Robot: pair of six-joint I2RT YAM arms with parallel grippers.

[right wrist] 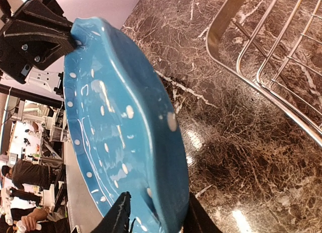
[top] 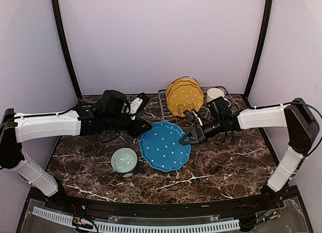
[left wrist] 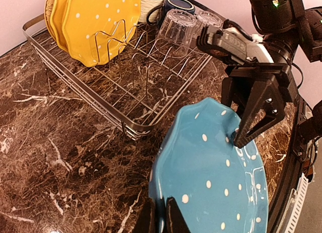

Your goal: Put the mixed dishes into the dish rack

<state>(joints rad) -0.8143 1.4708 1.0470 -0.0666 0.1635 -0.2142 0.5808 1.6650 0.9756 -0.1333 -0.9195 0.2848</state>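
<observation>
Blue dotted plate [top: 165,146] clenched at its rim by left pincer [left wrist: 161,209], held tilted above the bench [top: 226,165]. Right pincer [top: 190,137] straddles the opposite rim; cannot tell whether it grips. Dish rack [left wrist: 126,126] lies beyond the right pincer, with yellow dotted plates [left wrist: 95,21] upright inside.

the blue dotted plate [left wrist: 211,167] is glossy glazed ceramic. beyond it, the dish rack [left wrist: 146,82] is shiny metal wire, the yellow dotted plate [left wrist: 98,21] glossy, the tumbler [left wrist: 176,31] clear glass. beneath the plate, the table [left wrist: 50,157] looks like polished dark marble.
</observation>
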